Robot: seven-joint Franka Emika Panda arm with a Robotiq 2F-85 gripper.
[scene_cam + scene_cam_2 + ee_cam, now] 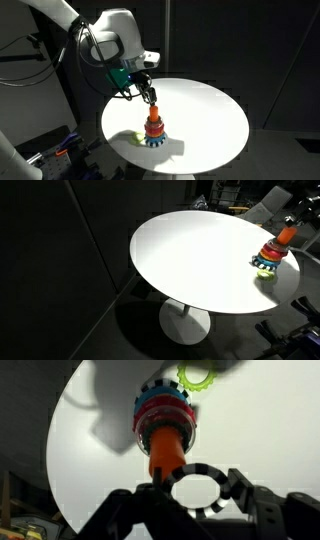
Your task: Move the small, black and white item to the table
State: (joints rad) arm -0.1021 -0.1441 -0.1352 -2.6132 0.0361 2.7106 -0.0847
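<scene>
In the wrist view my gripper point(195, 490) is shut on the small black and white item point(203, 468), a striped ring held between the fingers. It hangs just above and beside the orange post point(168, 450) of the toy stack point(163, 415), whose red and blue rings sit lower down. In an exterior view the gripper point(150, 96) hovers right over the stack point(153, 128) on the round white table point(210, 110). The stack also shows at the table's far edge in an exterior view point(270, 258).
A yellow-green ring point(133, 138) lies on the table beside the stack, also in the wrist view point(197, 377). The white tabletop point(190, 260) is broad around the stack. The surroundings are dark, with equipment near the table's edge.
</scene>
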